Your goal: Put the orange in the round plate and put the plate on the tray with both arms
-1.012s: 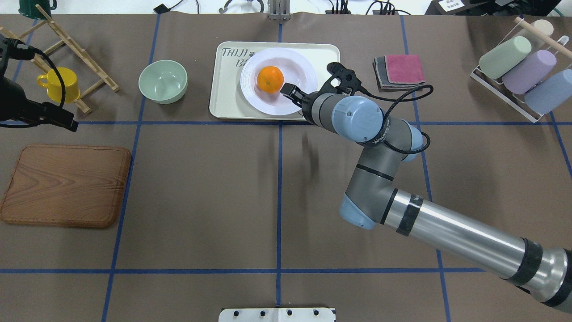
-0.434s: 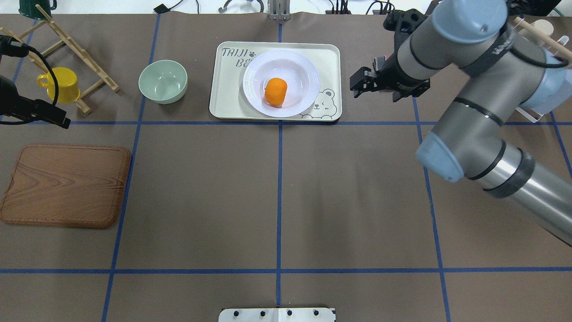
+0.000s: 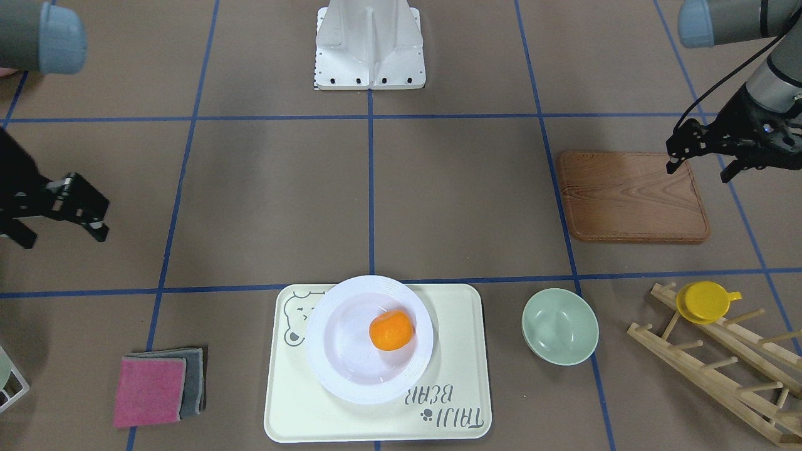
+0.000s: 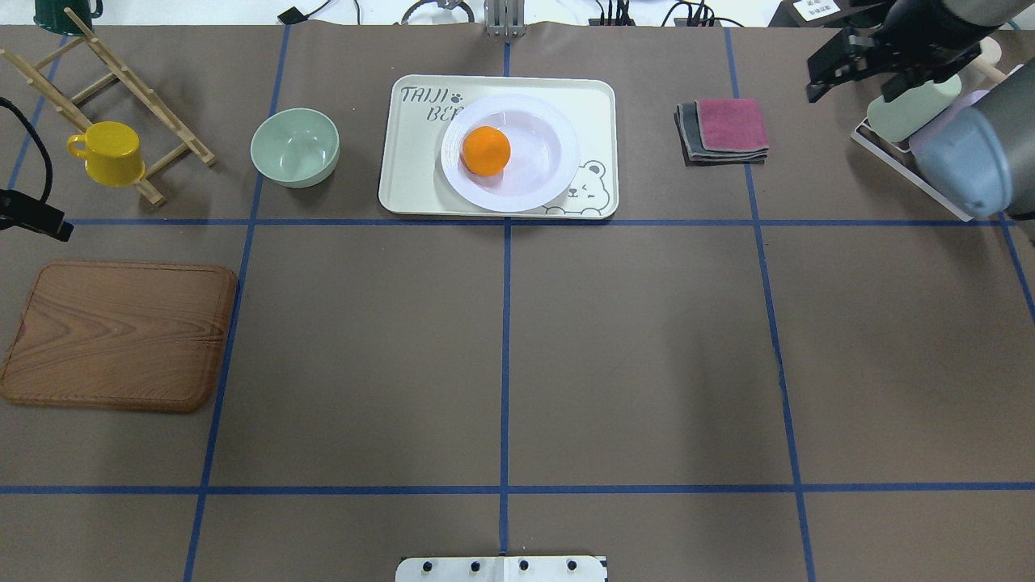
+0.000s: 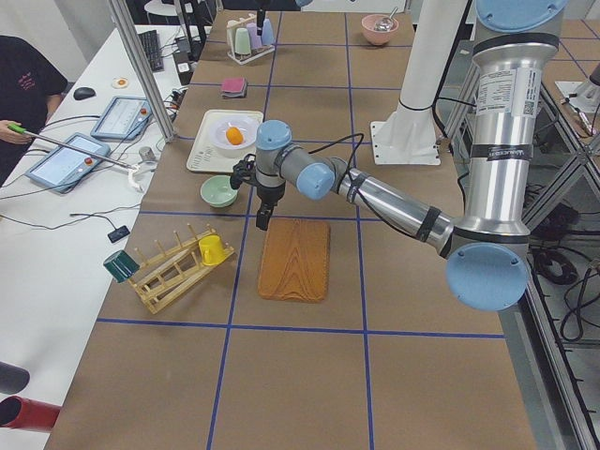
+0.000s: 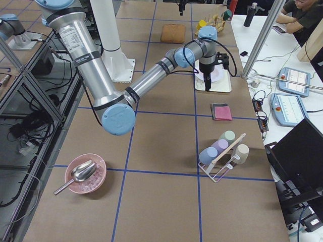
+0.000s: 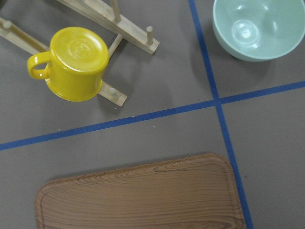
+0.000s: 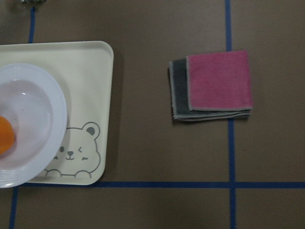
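Note:
The orange (image 4: 486, 150) lies in the left half of the round white plate (image 4: 538, 182). The plate sits on the cream bear tray (image 4: 412, 174) at the far middle of the table. In the right wrist view the tray (image 8: 90, 86), the plate (image 8: 38, 119) and a sliver of the orange (image 8: 4, 136) show at the left. My right gripper (image 3: 94, 214) hangs open and empty, well off to the tray's side, also high at the far right overhead (image 4: 849, 87). My left gripper (image 3: 697, 166) is open and empty above the wooden board's outer edge.
A pale green bowl (image 4: 294, 147) stands left of the tray. A wooden rack with a yellow cup (image 4: 109, 152) is at the far left, and the wooden board (image 4: 117, 335) nearer. Folded pink and grey cloths (image 4: 724, 129) and a rack of pastel cups (image 4: 938, 121) lie at the right.
My right arm has drawn back up and to the far right. The orange rolled to the plate's left side. My left arm moved further left.

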`<control>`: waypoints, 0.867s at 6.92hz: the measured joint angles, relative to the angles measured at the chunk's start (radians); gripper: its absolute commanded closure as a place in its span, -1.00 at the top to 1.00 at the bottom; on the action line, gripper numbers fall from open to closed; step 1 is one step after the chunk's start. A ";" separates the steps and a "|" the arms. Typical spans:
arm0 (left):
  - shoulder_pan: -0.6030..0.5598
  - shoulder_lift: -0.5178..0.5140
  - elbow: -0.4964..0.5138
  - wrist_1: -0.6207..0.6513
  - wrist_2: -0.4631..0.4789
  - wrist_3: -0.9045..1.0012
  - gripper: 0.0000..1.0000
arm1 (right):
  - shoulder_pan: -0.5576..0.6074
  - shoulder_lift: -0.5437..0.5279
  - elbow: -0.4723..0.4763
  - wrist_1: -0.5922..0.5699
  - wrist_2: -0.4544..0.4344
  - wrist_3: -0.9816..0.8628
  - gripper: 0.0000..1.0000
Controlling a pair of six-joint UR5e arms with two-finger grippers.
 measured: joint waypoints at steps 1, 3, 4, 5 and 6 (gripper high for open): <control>-0.024 0.032 0.005 0.004 -0.008 0.044 0.98 | 0.075 -0.039 -0.020 -0.027 0.011 -0.139 1.00; -0.084 0.086 0.033 0.006 -0.046 0.141 0.98 | 0.198 -0.147 -0.042 -0.101 0.098 -0.292 1.00; -0.114 0.097 0.054 0.006 -0.053 0.177 0.98 | 0.256 -0.230 -0.044 -0.111 0.150 -0.396 1.00; -0.138 0.108 0.071 0.006 -0.061 0.195 0.98 | 0.300 -0.323 -0.041 -0.106 0.173 -0.479 1.00; -0.155 0.121 0.078 0.005 -0.075 0.201 0.98 | 0.322 -0.396 -0.035 -0.085 0.178 -0.511 1.00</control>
